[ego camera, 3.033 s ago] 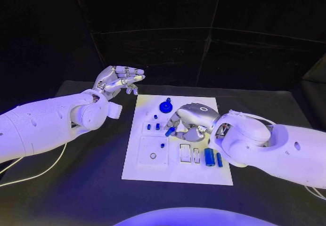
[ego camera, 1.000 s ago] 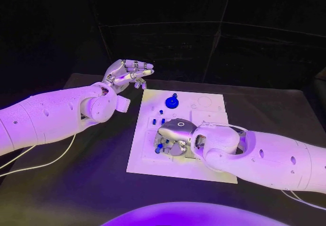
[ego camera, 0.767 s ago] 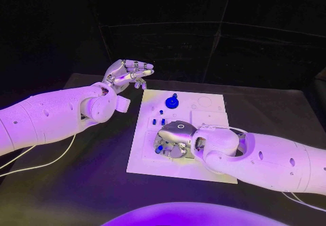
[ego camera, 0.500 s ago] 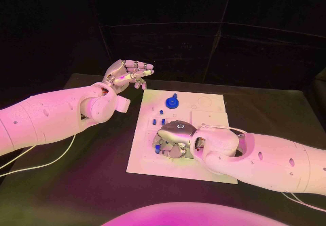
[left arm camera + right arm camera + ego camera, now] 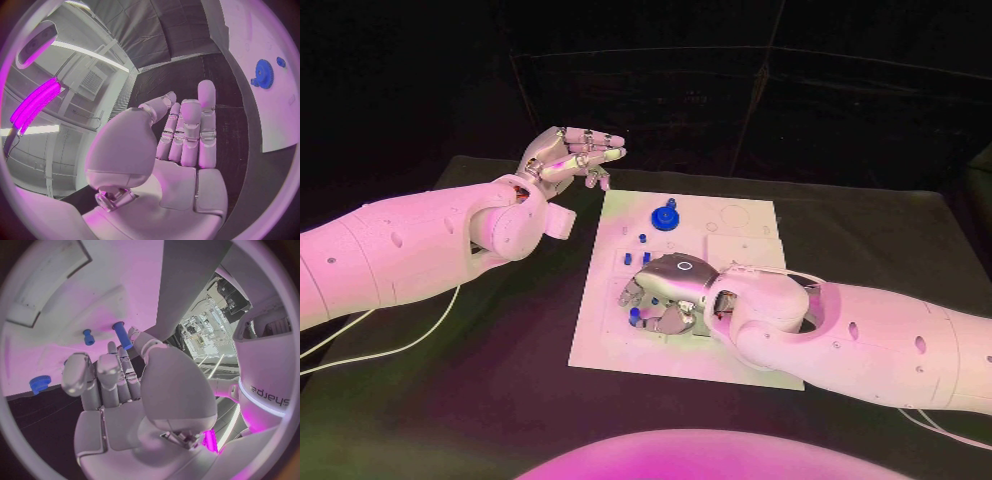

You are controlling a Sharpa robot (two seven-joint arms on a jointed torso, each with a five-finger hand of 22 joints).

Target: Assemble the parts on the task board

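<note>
The white task board [image 5: 740, 235] lies in the middle of the black table. My right hand [image 5: 668, 295] is held above its left-middle part, pinching a blue peg [image 5: 123, 335] between thumb and a finger; the peg [image 5: 635, 314] peeks out at the fingertips. A blue gear [image 5: 665, 217] stands near the board's far edge, and small blue pegs [image 5: 643, 257] stand between it and the hand. My left hand [image 5: 571, 155] is raised off the board's far left corner, empty, with its fingers [image 5: 187, 130] stretched out side by side.
Shallow rectangular recesses [image 5: 44, 287] are cut into the board. The gear [image 5: 264, 74] and the board's edge [image 5: 278, 115] lie beyond my left hand. A white cable [image 5: 387, 350] runs over the table under the left arm. Black cloth surrounds the board.
Over three seconds my right hand carried the blue peg nearer and leftward across the board. In the last second it only shifts slightly. The left hand stays put.
</note>
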